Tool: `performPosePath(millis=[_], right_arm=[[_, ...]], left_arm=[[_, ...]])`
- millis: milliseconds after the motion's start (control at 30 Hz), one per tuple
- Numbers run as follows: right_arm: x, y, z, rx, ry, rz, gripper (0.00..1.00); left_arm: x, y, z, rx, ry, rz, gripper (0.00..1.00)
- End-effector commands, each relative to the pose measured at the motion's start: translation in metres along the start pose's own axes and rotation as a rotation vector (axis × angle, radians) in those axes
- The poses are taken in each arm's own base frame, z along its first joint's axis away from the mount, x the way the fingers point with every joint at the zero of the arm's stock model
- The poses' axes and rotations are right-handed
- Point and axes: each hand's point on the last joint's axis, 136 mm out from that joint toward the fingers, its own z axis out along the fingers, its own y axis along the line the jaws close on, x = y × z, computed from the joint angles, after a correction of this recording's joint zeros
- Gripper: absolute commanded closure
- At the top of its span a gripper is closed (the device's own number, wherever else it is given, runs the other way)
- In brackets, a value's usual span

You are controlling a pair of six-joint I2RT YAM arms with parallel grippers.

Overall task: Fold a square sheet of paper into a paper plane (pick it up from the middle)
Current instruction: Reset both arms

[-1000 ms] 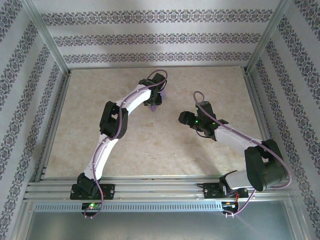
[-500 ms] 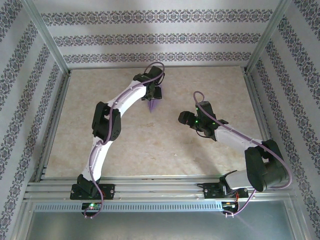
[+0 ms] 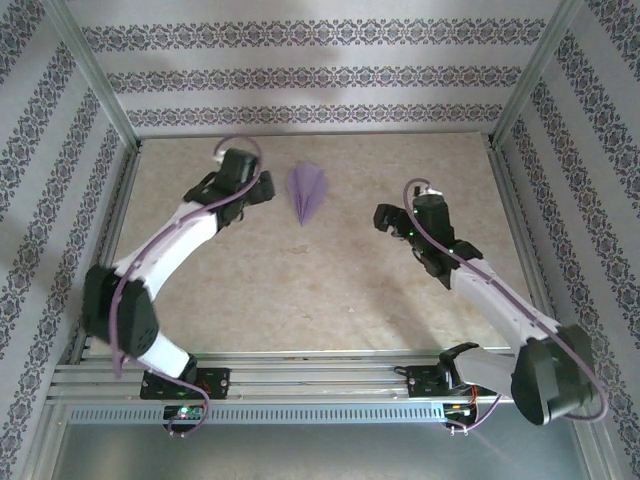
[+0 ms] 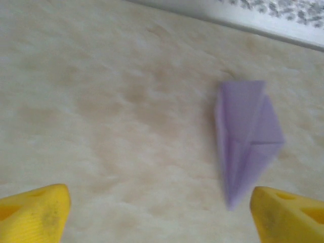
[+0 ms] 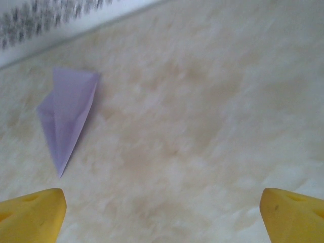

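Observation:
The square sheet of paper now has the form of the paper plane (image 3: 307,192), a slim lavender dart lying flat on the far middle of the table, nose toward the near edge. My left gripper (image 3: 264,187) is just left of it, open and empty. In the left wrist view the plane (image 4: 248,147) lies ahead and to the right, its nose close to the right yellow fingertip (image 4: 288,215) of my left gripper (image 4: 159,212). My right gripper (image 3: 384,216) is open and empty, well right of the plane. From the right wrist, the plane (image 5: 68,114) sits far left of my right gripper (image 5: 162,212).
The beige marbled tabletop (image 3: 300,290) is ringed by a metal frame (image 3: 105,95) and patterned walls. The back wall's base (image 4: 253,20) runs close behind the plane. The arm bases sit on the near rail (image 3: 320,380).
My left gripper has opened, let the plane go and swung away to the left. The plane now lies flat on the table. My right gripper has opened wider and shifted slightly right.

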Motion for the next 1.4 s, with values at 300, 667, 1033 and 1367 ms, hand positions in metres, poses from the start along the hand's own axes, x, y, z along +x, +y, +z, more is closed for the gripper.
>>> performPosePath(millis=[300,667,1033,1367], right_arm=[[-0.009,-0.13,-0.015,0.442,-0.233,-0.087,0.02],[-0.004,-0.118,0.025,0.288,-0.268,-0.275,0.02],[0.006,-0.106,0.048,0.089,-0.324,-0.31,0.02],[0.014,-0.108,0.063,0.069,-0.298,-0.308,0.02]], left_arm=[[0.049,0.19,-0.024,-0.497,-0.295,-0.081,0.01],[0.065,0.188,0.023,-0.359,-0.274,0.041,0.01],[0.058,0.142,0.041,-0.048,-0.427,0.167,0.01],[0.07,0.146,0.065,-0.049,-0.408,0.161,0.01]])
